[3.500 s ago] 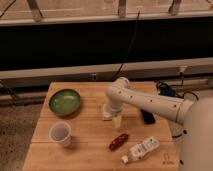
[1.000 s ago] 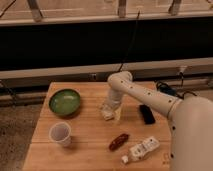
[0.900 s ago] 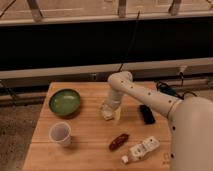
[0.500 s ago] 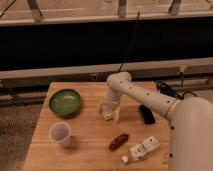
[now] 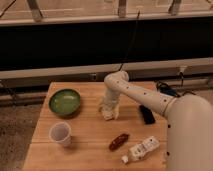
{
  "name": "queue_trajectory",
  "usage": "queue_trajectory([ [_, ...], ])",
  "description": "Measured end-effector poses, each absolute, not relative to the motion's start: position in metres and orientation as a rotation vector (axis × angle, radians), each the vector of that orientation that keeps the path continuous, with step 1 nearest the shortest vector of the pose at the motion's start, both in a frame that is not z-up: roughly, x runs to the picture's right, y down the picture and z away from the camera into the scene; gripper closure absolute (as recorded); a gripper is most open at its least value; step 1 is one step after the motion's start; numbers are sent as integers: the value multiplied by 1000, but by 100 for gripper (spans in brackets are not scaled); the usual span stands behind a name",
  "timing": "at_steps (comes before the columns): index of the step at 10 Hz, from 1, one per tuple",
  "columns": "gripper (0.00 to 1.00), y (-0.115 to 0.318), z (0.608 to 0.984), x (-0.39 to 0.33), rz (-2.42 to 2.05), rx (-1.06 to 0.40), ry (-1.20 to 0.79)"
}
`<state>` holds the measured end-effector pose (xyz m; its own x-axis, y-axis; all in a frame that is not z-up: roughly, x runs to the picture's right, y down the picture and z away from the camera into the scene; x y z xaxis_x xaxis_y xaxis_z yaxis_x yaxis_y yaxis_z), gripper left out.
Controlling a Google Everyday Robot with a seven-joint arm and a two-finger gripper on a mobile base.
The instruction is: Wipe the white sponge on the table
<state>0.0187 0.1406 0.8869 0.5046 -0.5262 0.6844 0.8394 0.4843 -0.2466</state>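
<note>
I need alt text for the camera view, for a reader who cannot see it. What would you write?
A white robot arm reaches over the table, its gripper down at the white sponge near the middle. A green bowl and a white paper cup lie to the left in the image; a dark phone, a reddish-brown object and a white bottle lie to the right.

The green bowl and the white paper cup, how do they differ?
The green bowl is wide, shallow and dark green; the white paper cup is narrower, taller and white. The bowl sits farther back on the table, the cup nearer the front edge. Both stand upright, left of the gripper, which is down at the white sponge.
</note>
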Motion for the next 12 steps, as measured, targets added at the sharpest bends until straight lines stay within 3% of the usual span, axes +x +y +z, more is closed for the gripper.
queue_trajectory([
  [3, 22, 132, 887, 25, -911, -607, -555],
  [10, 90, 145, 891, 24, -961, -675, -548],
  [11, 98, 146, 891, 22, -965, -678, -550],
  [12, 100, 146, 889, 21, -968, -677, -551],
])
